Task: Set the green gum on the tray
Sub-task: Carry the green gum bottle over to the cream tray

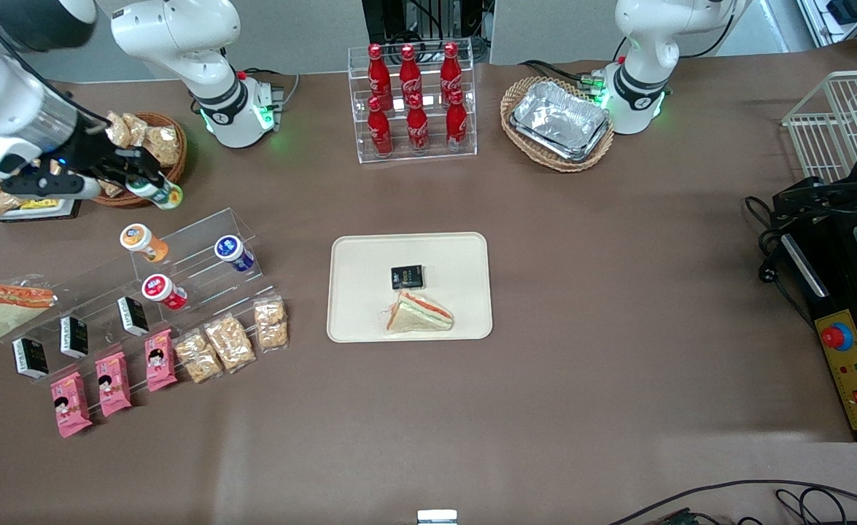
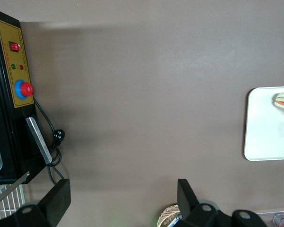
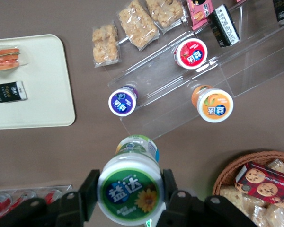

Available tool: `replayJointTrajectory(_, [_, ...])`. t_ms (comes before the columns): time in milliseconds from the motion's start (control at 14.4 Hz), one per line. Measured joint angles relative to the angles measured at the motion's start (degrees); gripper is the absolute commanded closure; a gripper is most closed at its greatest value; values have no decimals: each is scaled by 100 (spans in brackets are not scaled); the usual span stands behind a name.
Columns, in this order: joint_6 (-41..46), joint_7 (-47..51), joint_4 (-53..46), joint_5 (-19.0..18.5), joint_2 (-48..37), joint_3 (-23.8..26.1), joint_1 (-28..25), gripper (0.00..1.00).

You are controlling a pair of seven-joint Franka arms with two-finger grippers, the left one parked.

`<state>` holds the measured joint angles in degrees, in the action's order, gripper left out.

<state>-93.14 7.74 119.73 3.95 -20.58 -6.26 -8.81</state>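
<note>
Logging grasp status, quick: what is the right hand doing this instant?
Right hand: closed on the green gum, held in the air above the table near the wicker snack basket.

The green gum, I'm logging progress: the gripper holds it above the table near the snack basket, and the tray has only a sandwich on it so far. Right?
Not quite. The gripper does hold the green gum near the snack basket, but the tray carries two things: the sandwich and a small black packet, as the front view shows.
</note>
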Motion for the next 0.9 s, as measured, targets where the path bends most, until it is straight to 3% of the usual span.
replayJointTrajectory(208, [456,-1,-556,9,184,10,-2,67])
replayJointTrajectory(415, [442,163,-647,272,342,129,-22,66])
replayJointTrajectory(900, [-721,2127,-647,350,1148,1692,-160,66])
